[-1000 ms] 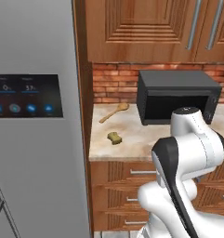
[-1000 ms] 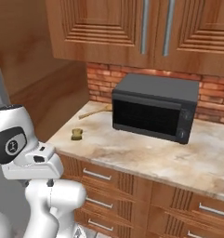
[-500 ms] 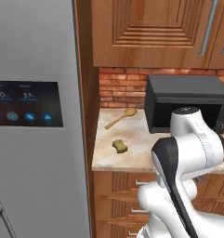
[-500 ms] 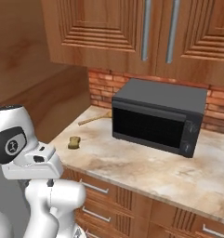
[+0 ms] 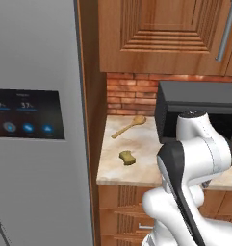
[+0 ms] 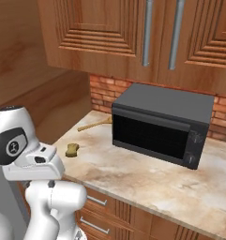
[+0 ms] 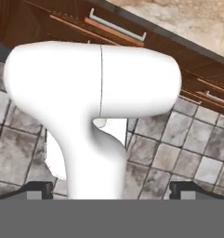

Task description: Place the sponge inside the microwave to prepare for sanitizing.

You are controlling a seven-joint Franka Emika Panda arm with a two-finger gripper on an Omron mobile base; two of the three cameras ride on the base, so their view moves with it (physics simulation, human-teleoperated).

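- The sponge (image 5: 127, 157) (image 6: 72, 149) lies flat on the marble counter (image 5: 141, 163) (image 6: 147, 180), near the counter's left end and close to its front edge, touching nothing else.
- A wooden spoon (image 5: 129, 126) (image 6: 94, 124) lies farther back on the counter, toward the brick wall (image 5: 131, 96), its bowl end pointing at the microwave; it is apart from the sponge.
- The microwave (image 5: 199, 113) (image 6: 161, 124) stands at the back of the counter, right of the spoon, with its dark door shut and the two round knobs at the right end of its front.
- The sponge sits left of the microwave's front left corner and nearer the counter's front edge.
- The gripper (image 7: 111, 190) points down at the tiled floor (image 7: 178, 148), with drawer fronts (image 7: 132, 37) below the counter across the top of the hand view; its two dark fingertips (image 7: 36, 189) stand at the far left and right of that view, spread fully apart, with nothing held between them.
- Wooden cupboards (image 5: 161, 33) (image 6: 133, 33) hang above the counter.
- A grey fridge (image 5: 35, 120) with a blue-lit panel stands past the counter's left end.
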